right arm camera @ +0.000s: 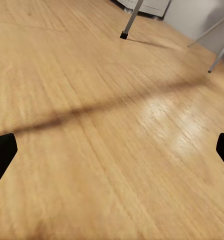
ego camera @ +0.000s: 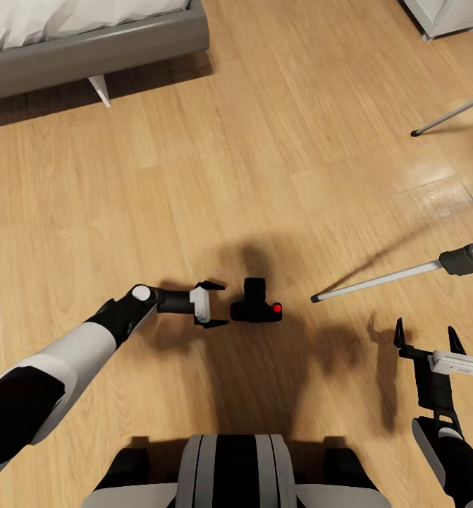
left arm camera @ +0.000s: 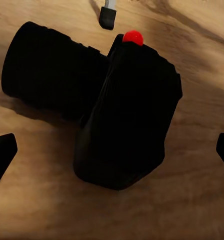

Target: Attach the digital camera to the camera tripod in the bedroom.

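Head view: digital camera (ego camera: 256,305) sits on the light wood floor (ego camera: 264,176), lens pointing away from the robot, red button (ego camera: 277,308) on its right end. Left pincer (ego camera: 220,305) is low, right beside the camera's left side, fingers spread, nothing between them; looks just short of contact, can't confirm. Right pincer (ego camera: 425,337) hangs well off to the right, fingers spread, released, holding nothing. Camera tripod: one silver leg (ego camera: 384,280) with a black joint (ego camera: 463,259) slants down to a foot on the floor, between camera and right pincer; a second leg (ego camera: 451,115) lands further back at right. Grey bed frame (ego camera: 88,49) at upper left.

Left wrist view: camera (left arm camera: 117,112) lies dead centre between the two black fingertips (left arm camera: 1,152), clear floor gap on both sides, so not gripped. Red button (left arm camera: 133,37) on the far edge, a tripod foot (left arm camera: 107,17) beyond it.

Right wrist view: bare floor (right arm camera: 91,125) between spread fingertips (right arm camera: 0,152), a long shadow across it. Tripod leg (right arm camera: 130,20) and two thinner legs (right arm camera: 217,47) stand far ahead.
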